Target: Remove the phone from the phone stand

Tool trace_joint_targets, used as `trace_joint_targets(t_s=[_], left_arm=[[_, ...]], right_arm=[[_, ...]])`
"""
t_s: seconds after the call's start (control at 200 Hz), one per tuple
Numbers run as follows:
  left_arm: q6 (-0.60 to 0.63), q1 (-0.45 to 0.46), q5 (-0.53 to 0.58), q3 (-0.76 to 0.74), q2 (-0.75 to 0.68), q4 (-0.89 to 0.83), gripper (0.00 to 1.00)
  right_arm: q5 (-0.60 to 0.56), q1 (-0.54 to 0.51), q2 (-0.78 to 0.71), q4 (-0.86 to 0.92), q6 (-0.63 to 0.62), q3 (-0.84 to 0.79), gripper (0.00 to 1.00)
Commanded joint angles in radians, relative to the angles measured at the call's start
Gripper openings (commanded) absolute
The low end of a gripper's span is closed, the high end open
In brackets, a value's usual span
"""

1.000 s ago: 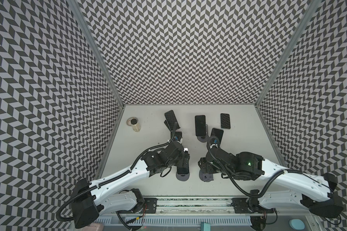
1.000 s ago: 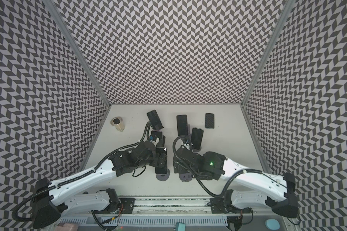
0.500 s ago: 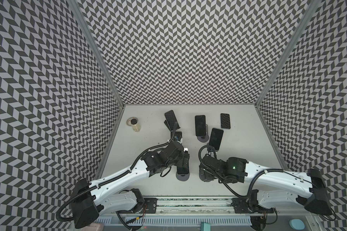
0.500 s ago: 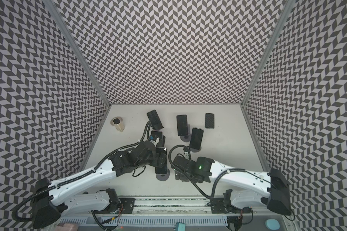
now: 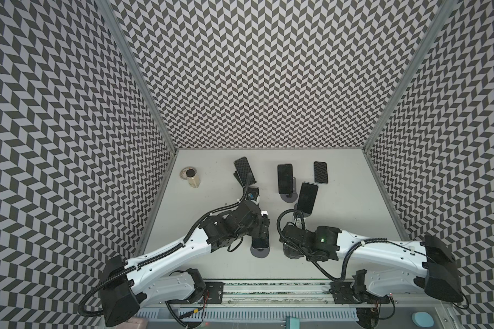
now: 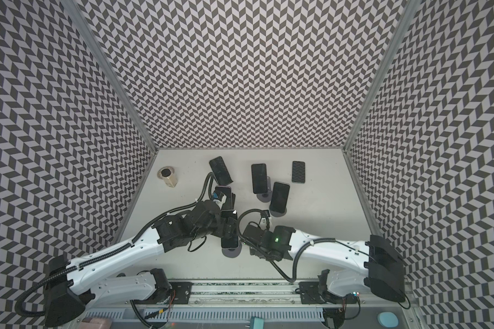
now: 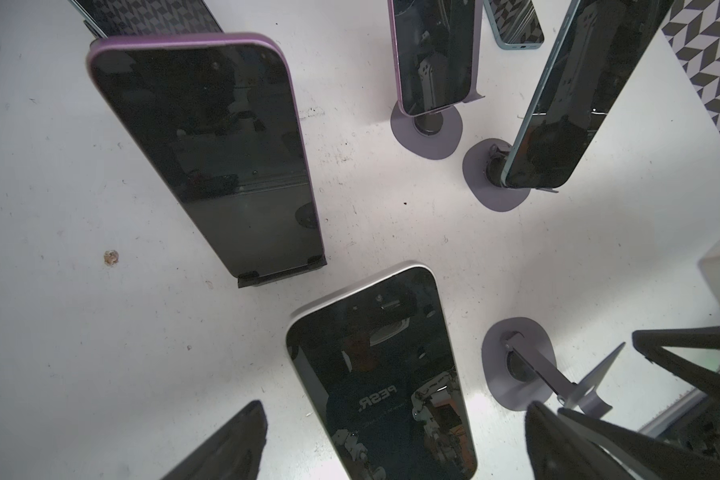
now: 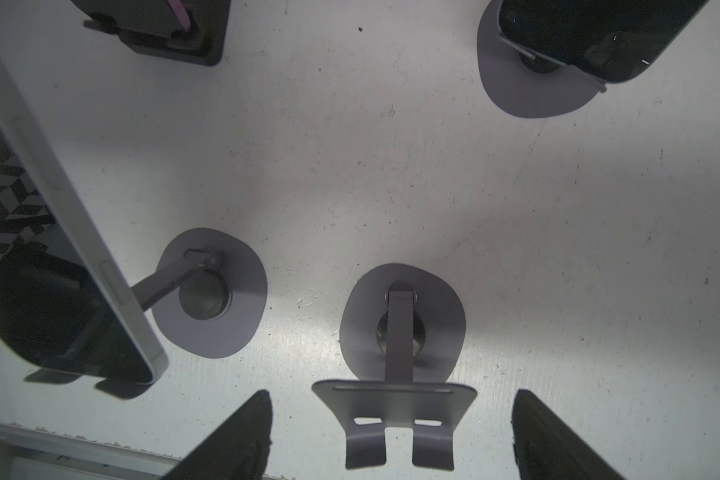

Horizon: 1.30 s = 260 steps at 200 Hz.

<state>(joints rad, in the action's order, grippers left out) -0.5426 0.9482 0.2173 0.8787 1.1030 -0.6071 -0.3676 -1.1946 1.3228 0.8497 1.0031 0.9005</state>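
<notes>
A white-edged phone [image 7: 381, 374] leans on a grey phone stand [image 5: 259, 252] near the table's front, seen in both top views [image 6: 229, 241]. My left gripper [image 7: 391, 449] is open, with one finger on each side of the phone and a gap on both sides. Beside it stands an empty grey stand [image 8: 400, 324]. My right gripper [image 8: 391, 444] is open around its cradle [image 8: 395, 411] without touching it. In the top views the left gripper [image 5: 264, 228] hovers over the phone and the right gripper [image 5: 290, 250] hides the empty stand.
Farther back, a purple-cased phone [image 7: 208, 158] sits on a black stand, and two more phones [image 5: 285, 178] [image 5: 307, 196] sit on grey stands. One phone [image 5: 320, 172] lies flat at the back. A small bottle [image 5: 193, 179] lies at the back left. Patterned walls enclose three sides.
The right arm has drawn back toward the table's front and lowered, uncovering the phone behind it. The left arm has not moved.
</notes>
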Motion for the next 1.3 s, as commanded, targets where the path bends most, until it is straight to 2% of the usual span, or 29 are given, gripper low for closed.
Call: trace_joint_targets(t_s=[0.0, 0.285, 0.566, 0.896, 1.297], left_arm=[[-0.006, -0.007, 0.03, 0.008, -0.031, -0.003, 0.97], [-0.007, -0.007, 0.021, 0.006, -0.04, -0.01, 0.96], [0.003, -0.006, 0.016, 0.008, -0.048, -0.025, 0.96], [0.01, -0.017, 0.016, 0.001, -0.061, -0.023, 0.96], [0.026, -0.035, 0.001, 0.008, -0.045, 0.008, 0.96]], right_arm=[[-0.025, 0.004, 0.019, -0.042, 0.001, -0.01, 0.85], [-0.02, 0.026, 0.089, -0.055, -0.055, 0.021, 0.76], [0.015, 0.04, 0.138, -0.042, -0.078, 0.044, 0.71], [0.018, 0.043, 0.127, -0.045, -0.082, 0.044, 0.63], [0.015, 0.057, 0.077, -0.023, -0.107, 0.053, 0.6]])
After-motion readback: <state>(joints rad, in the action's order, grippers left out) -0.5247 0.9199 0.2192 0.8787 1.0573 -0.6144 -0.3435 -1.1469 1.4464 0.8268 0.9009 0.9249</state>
